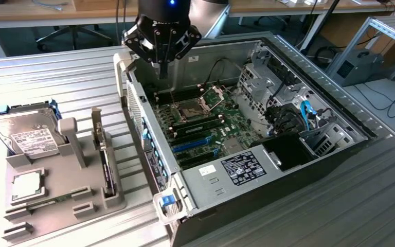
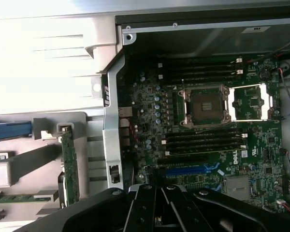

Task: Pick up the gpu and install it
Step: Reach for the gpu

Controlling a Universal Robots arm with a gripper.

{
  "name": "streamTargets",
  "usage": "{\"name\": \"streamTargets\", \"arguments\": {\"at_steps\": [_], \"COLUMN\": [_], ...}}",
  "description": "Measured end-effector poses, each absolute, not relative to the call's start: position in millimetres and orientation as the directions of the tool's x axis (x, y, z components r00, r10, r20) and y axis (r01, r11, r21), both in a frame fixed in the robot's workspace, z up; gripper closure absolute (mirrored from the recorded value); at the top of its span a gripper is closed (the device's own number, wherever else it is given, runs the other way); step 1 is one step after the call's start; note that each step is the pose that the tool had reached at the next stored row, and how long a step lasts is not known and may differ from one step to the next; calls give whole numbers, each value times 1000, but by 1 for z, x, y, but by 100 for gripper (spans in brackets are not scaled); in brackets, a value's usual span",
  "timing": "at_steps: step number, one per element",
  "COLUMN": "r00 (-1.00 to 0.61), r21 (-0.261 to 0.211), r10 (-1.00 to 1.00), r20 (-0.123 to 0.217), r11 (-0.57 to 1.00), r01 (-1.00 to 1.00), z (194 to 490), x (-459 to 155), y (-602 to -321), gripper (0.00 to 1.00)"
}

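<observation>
Hovering above the open computer case (image 1: 266, 206), our fingers (image 1: 162, 69) are pressed together and empty. The gpu (image 1: 101, 154) stands on edge in the grey holder (image 1: 53, 190) on the surface (image 1: 47, 77), well apart. We judge it light, stiff and fragile, best gripped along its top edge.

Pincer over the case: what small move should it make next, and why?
Probably a sideways move toward the exterior view's left, to bring the pincer over the gpu. The pincer hangs shut, apparently holding nothing, above a corner of the open case, while the gpu stands on edge, untouched, in the grey holder outside the case.
</observation>
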State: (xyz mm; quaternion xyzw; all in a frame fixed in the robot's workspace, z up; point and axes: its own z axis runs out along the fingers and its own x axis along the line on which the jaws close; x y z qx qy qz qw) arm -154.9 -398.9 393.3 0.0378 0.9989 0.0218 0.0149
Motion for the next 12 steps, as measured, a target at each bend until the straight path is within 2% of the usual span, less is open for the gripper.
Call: {"name": "streamTargets", "arguments": {"at_steps": [12], "r00": [-997], "r21": [45], "r10": [76], "r20": [-28], "r11": [996], "r01": [75], "z": [393], "x": [-164], "y": [-399], "gripper": [89]}}
